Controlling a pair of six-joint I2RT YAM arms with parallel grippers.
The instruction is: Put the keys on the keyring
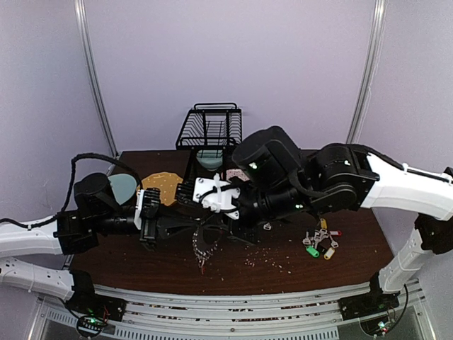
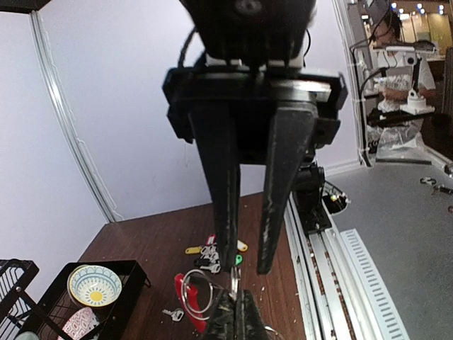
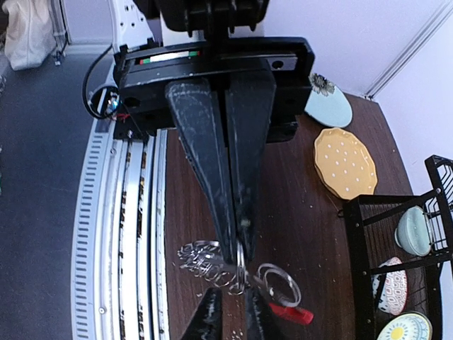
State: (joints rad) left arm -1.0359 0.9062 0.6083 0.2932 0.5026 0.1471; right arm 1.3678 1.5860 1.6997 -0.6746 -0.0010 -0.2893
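Note:
The keyring is a big metal loop with a red tag on it, and its silver keys hang down toward the front. It hangs just above the table in the top view. My right gripper is shut on a thin edge-on section of the ring. My left gripper is open; its fingertips stand either side of the ring from the opposite side, not touching it. In the left wrist view the ring's red tag shows beside the right gripper. In the top view the left gripper meets the right gripper mid-table.
A separate bunch with green, yellow and black tags lies at the right, and a lone small key lies nearer the middle. A black dish rack stands at the back. A yellow plate and a pale plate lie at the left. Crumbs dot the table.

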